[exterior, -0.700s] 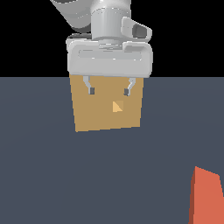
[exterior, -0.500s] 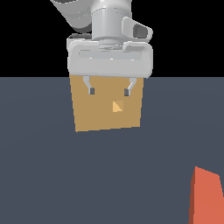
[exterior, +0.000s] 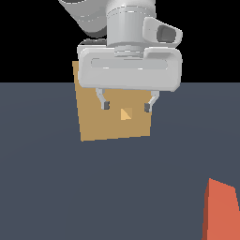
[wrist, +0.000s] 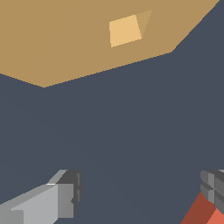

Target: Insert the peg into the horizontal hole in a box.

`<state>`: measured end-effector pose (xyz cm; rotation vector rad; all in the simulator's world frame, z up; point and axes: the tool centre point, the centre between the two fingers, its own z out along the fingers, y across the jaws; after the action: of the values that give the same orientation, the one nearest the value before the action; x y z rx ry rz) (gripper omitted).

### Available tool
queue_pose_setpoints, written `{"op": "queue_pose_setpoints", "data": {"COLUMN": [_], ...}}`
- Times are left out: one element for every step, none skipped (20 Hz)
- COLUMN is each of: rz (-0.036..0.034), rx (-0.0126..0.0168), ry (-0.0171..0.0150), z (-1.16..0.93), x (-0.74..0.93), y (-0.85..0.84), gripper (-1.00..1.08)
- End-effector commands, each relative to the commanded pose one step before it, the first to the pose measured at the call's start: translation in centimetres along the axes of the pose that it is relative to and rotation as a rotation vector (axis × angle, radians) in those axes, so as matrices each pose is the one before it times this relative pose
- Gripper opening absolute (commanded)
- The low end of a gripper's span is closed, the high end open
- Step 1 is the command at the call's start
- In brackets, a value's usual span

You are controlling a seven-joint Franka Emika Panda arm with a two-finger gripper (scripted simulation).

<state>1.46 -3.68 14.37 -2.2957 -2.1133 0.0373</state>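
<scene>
**Exterior view: the arm has moved, and the peg is still not picked up**

Exterior view shows your tool point(exterior: 127, 106) hanging in front of the box point(exterior: 93, 124) nearer the camera than a moment ago, fingers spread and empty; the hole point(exterior: 125, 114) sits between them. The peg point(exterior: 220, 211) lies on the tabletop point(exterior: 70, 187) well apart, toward that view's right, only its orange-red end visible; in the wrist view it shows beside one fingertip point(wrist: 213, 186). You likely need to grasp it first.

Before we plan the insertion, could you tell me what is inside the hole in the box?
The hole in the box shows only lighter tan inner walls, no peg. Its depth cannot be seen.
</scene>
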Motion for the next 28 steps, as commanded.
{"op": "queue_pose_setpoints", "data": {"rz": [0.04190,0.01925,0.02048,0.02174,0.02299,0.02420,0.02528,0.02540,0.02531,0.02521,0.02514,0.02504,0.02439,0.02307,0.02175,0.02044,0.01915,0.01790,0.01666,0.01541,0.01419,0.01302,0.01182,0.01054,0.00930,0.00807,0.00682,0.00556], "rx": [-0.00208,-0.00112,-0.00119,-0.00126,-0.00133,-0.00139,-0.00145,-0.00144,-0.00143,-0.00141,-0.00139,-0.00138,-0.00132,-0.00124,-0.00116,-0.00108,-0.00100,-0.00092,-0.00084,-0.00077,-0.00070,-0.00063,-0.00057,-0.00051,-0.00044,-0.00038,-0.00032,-0.00026], "ry": [-0.00014,0.00017,0.00021,0.00025,0.00030,0.00036,0.00041,0.00046,0.00049,0.00053,0.00056,0.00060,0.00061,0.00061,0.00060,0.00058,0.00056,0.00054,0.00052,0.00049,0.00046,0.00043,0.00040,0.00036,0.00032,0.00028,0.00024,0.00020], "z": [0.618,0.278,0.295,0.312,0.329,0.345,0.359,0.359,0.357,0.354,0.352,0.349,0.338,0.318,0.299,0.280,0.261,0.243,0.224,0.205,0.188,0.171,0.155,0.138,0.122,0.105,0.088,0.072], "x": [-1.700,-0.759,-0.807,-0.856,-0.905,-0.952,-0.994,-0.998,-0.993,-0.988,-0.984,-0.979,-0.953,-0.899,-0.847,-0.795,-0.745,-0.694,-0.645,-0.596,-0.547,-0.502,-0.456,-0.405,-0.357,-0.310,-0.262,-0.212], "y": [1.017,0.491,0.522,0.553,0.584,0.614,0.641,0.643,0.640,0.637,0.635,0.632,0.615,0.581,0.548,0.515,0.482,0.450,0.419,0.387,0.356,0.326,0.296,0.265,0.233,0.202,0.171,0.139], "gripper": [1.00,1.00,1.00,1.00,1.00,1.00,1.00,1.00,1.00,1.00,1.00,1.00,1.00,1.00,1.00,1.00,1.00,1.00,1.00,1.00,1.00,1.00,1.00,1.00,1.00,1.00,1.00,1.00]}}
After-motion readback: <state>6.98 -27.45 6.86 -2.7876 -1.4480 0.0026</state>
